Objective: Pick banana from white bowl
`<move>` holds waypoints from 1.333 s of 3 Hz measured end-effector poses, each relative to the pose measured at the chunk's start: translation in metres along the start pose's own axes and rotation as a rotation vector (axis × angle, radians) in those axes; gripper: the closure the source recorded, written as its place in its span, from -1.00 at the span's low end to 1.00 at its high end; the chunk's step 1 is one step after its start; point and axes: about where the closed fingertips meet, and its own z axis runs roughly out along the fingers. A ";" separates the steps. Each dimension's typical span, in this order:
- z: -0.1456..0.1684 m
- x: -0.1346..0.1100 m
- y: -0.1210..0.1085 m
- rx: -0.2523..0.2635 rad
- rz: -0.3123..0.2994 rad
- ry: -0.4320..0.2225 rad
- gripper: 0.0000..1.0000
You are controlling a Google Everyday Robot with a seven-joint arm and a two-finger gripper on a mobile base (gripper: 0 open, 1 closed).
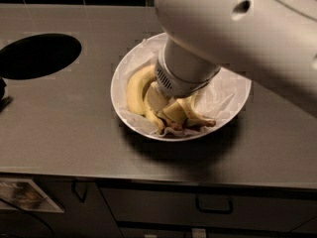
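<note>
The white bowl [115, 95] sits on the grey counter right of centre, lined with crumpled white paper. Yellow bananas [134, 90] lie in it, curving along its left side, with a brown-tipped end at the front right. My gripper [166, 108] is down inside the bowl, right among the bananas at its middle. The thick white arm [233, 29] comes in from the upper right and hides the back of the bowl.
A black oval hole [39, 56] is cut into the counter [59, 128] at the left. A dark object [2, 95] sits at the left edge. Below the counter's front edge are cabinet drawers with a handle [214, 205]. Dark tiles run along the back.
</note>
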 end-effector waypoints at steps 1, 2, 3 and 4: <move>0.006 0.001 0.003 -0.015 -0.004 0.012 -0.14; 0.010 0.002 0.005 -0.023 -0.005 0.023 -0.14; 0.012 0.003 0.005 -0.030 -0.007 0.029 0.24; 0.012 0.003 0.005 -0.030 -0.007 0.029 0.70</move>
